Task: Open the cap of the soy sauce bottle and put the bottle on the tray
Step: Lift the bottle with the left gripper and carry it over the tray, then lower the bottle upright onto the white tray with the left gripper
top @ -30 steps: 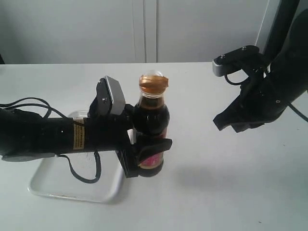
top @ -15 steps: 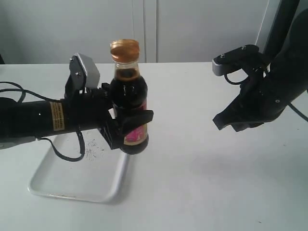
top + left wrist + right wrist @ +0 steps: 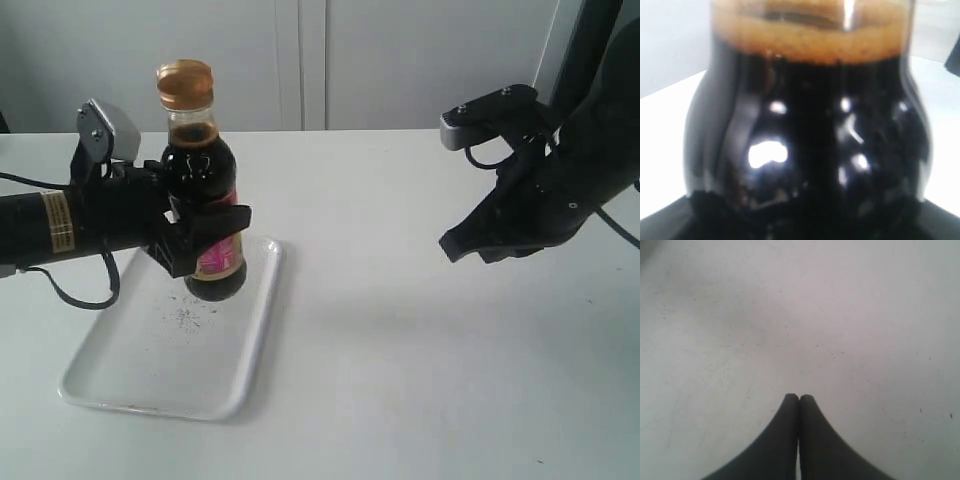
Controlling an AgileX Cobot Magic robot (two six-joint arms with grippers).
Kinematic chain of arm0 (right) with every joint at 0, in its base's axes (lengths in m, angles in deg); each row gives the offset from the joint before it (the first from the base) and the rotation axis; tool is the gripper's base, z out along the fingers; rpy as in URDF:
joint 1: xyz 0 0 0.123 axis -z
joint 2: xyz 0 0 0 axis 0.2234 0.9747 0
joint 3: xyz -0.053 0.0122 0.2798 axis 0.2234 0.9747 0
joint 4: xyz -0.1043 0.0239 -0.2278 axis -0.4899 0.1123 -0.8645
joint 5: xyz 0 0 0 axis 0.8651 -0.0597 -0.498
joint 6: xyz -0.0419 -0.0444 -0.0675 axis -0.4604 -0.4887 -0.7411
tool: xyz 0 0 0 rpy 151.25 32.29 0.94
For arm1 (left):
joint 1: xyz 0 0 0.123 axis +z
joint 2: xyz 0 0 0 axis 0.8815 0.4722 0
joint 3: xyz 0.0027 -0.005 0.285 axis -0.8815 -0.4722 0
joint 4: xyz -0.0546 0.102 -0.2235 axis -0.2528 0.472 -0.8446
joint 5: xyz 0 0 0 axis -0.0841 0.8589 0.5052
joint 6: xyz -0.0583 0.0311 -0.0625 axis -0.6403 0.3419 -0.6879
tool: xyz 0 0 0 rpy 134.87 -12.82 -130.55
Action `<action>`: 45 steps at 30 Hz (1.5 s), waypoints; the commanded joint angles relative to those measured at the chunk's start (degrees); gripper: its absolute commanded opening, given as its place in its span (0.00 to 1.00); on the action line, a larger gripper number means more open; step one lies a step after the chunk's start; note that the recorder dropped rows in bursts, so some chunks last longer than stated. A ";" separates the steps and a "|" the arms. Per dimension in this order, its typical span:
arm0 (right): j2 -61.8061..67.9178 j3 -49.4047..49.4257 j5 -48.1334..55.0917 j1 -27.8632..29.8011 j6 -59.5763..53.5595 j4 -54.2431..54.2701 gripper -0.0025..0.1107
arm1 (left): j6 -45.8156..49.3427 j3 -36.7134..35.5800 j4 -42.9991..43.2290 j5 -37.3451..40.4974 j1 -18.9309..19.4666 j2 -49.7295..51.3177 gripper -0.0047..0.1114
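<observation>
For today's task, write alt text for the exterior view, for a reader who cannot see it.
The left gripper holds the soy sauce bottle upright above the white tray, its orange-brown cap on top. To the right, the right gripper hangs over the bare white table, holding nothing.

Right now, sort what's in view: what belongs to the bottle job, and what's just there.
Belongs to the job:
- soy sauce bottle, held above the tray
- cap
- tray
- left gripper, shut on the bottle

Just there:
- right gripper, fingers together, empty, off to the side
- white table
</observation>
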 commanded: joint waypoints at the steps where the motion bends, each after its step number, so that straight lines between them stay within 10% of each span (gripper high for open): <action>1: 0.12 -0.53 -1.28 0.11 -0.47 0.01 0.02 | -1.82 0.28 -1.43 -4.79 1.58 -1.56 0.04; 15: 0.12 -0.53 -1.70 0.11 -0.47 0.12 0.02 | -1.59 0.28 -1.66 -4.79 7.58 -1.56 0.04; 45: 0.12 -0.53 -2.48 0.11 -0.47 0.25 0.02 | 10.12 -5.89 -10.85 -4.79 7.32 -1.46 0.04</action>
